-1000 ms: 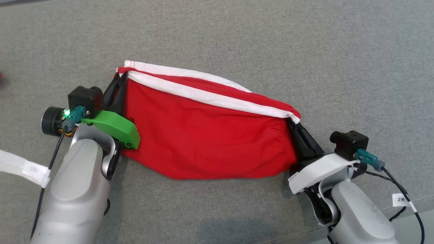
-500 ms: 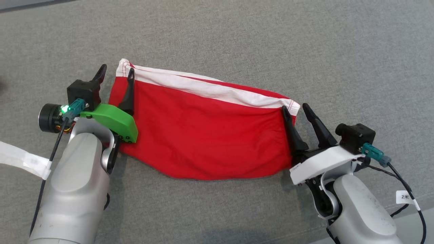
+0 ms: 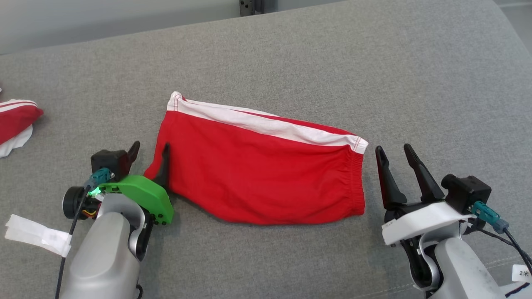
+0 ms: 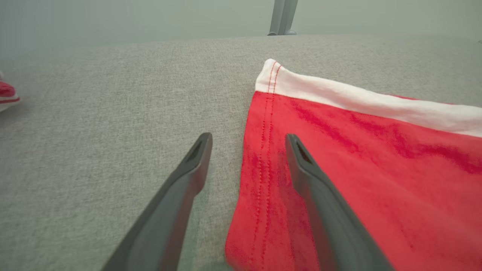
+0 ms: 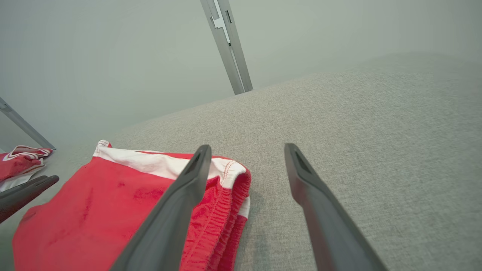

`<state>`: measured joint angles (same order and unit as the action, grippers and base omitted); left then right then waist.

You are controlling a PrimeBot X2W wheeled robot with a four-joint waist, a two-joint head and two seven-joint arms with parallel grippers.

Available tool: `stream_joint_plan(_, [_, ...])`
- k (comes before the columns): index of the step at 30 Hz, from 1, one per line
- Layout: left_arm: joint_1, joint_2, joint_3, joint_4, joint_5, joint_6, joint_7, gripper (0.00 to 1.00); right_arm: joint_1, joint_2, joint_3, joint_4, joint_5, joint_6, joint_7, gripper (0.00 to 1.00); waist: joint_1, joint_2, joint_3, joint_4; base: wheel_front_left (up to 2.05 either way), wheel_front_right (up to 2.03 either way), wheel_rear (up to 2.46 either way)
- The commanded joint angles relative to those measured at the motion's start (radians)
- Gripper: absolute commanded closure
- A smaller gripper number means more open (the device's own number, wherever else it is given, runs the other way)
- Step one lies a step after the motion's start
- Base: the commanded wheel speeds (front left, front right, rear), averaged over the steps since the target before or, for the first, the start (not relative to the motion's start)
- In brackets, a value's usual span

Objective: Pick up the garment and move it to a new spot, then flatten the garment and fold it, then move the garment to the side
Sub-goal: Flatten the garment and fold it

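Observation:
The garment (image 3: 257, 170) is a red piece with a white band along its far edge, lying folded and flat on the grey cushion (image 3: 374, 74). My left gripper (image 3: 150, 147) stands open at its left end: one finger is over the red hem and the other over bare cushion, as the left wrist view shows of the gripper (image 4: 248, 137) and garment (image 4: 357, 158). My right gripper (image 3: 392, 148) is open just right of the gathered elastic end, apart from the cloth. In the right wrist view that gripper (image 5: 247, 148) holds nothing, and the garment (image 5: 105, 199) lies to its left.
Another red and white cloth (image 3: 14, 120) lies at the cushion's far left edge. A metal post (image 3: 253, 6) rises behind the cushion's back edge. Open grey cushion stretches to the right and behind the garment. A white tag (image 3: 37, 236) hangs on the left arm's cable.
Both grippers opened and let go of the garment's two ends; the left drew back toward me, and the right rose and moved off to the right. The garment settled flat. The camera tilted up, so the back edge shows.

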<state>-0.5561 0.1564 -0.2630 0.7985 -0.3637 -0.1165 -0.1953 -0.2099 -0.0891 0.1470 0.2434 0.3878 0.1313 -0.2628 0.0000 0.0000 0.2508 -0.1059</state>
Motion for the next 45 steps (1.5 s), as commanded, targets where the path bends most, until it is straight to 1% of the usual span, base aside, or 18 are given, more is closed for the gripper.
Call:
stream_joint_plan(1, [0.023,-0.002,-0.005,0.011,-0.012,-0.006,0.022,0.00,0.027,-0.005,-0.011,0.004,-0.008,-0.001,-0.003,0.00,0.0000,0.0000,-0.044,0.010,0.00,0.00,0.00])
stream_joint_plan(9, [0.047,0.002,-0.008,0.049,-0.061,-0.009,0.117,0.00,0.056,0.006,-0.012,0.002,-0.008,-0.001,-0.003,0.00,0.0000,0.0000,-0.065,-0.018,0.00,0.00,0.00])
stream_joint_plan(14, [0.036,0.008,-0.011,0.059,-0.079,-0.011,0.140,0.00,0.051,0.007,-0.009,-0.005,-0.007,-0.001,-0.003,0.00,0.0000,0.0000,-0.051,-0.041,0.00,0.00,0.00])
stream_joint_plan(23, [0.035,-0.008,-0.047,0.071,-0.114,-0.015,0.204,0.00,0.052,0.009,-0.014,-0.009,-0.009,-0.001,-0.003,0.00,0.0000,0.0000,-0.041,-0.063,0.00,0.00,0.00])
stream_joint_plan(25, [0.036,-0.013,-0.057,0.064,-0.115,-0.015,0.206,0.77,0.052,0.011,-0.016,-0.009,-0.010,-0.001,-0.003,0.00,0.0000,0.0000,-0.043,-0.064,0.00,0.00,0.00])
stream_joint_plan(26, [0.038,-0.013,-0.061,0.059,-0.117,-0.016,0.207,1.00,0.053,0.012,-0.017,-0.010,-0.011,-0.001,-0.003,0.00,0.0000,0.0000,-0.045,-0.063,0.00,0.00,0.00])
stream_joint_plan(30, [0.046,-0.005,-0.075,0.033,-0.126,-0.014,0.189,1.00,0.057,0.015,-0.024,-0.012,-0.015,-0.001,-0.003,0.00,0.0000,0.0000,-0.052,-0.057,0.00,0.00,0.00])
stream_joint_plan(36, [0.089,0.009,-0.068,-0.023,-0.151,-0.014,0.147,1.00,0.066,0.012,-0.038,-0.019,-0.021,-0.001,-0.003,0.00,0.0000,0.0000,-0.075,-0.026,0.00,0.00,0.00])
stream_joint_plan(41, [0.168,0.015,-0.043,-0.106,-0.178,0.007,0.111,1.00,0.080,0.003,-0.042,-0.022,-0.022,-0.001,-0.003,0.00,0.0000,0.0000,-0.097,0.010,0.00,0.00,0.00])
stream_joint_plan(45, [0.256,0.003,-0.035,-0.199,-0.194,0.030,0.097,1.00,0.089,-0.005,-0.045,-0.019,-0.024,-0.001,-0.002,0.00,0.0000,0.0000,-0.114,0.043,0.00,0.00,0.00])
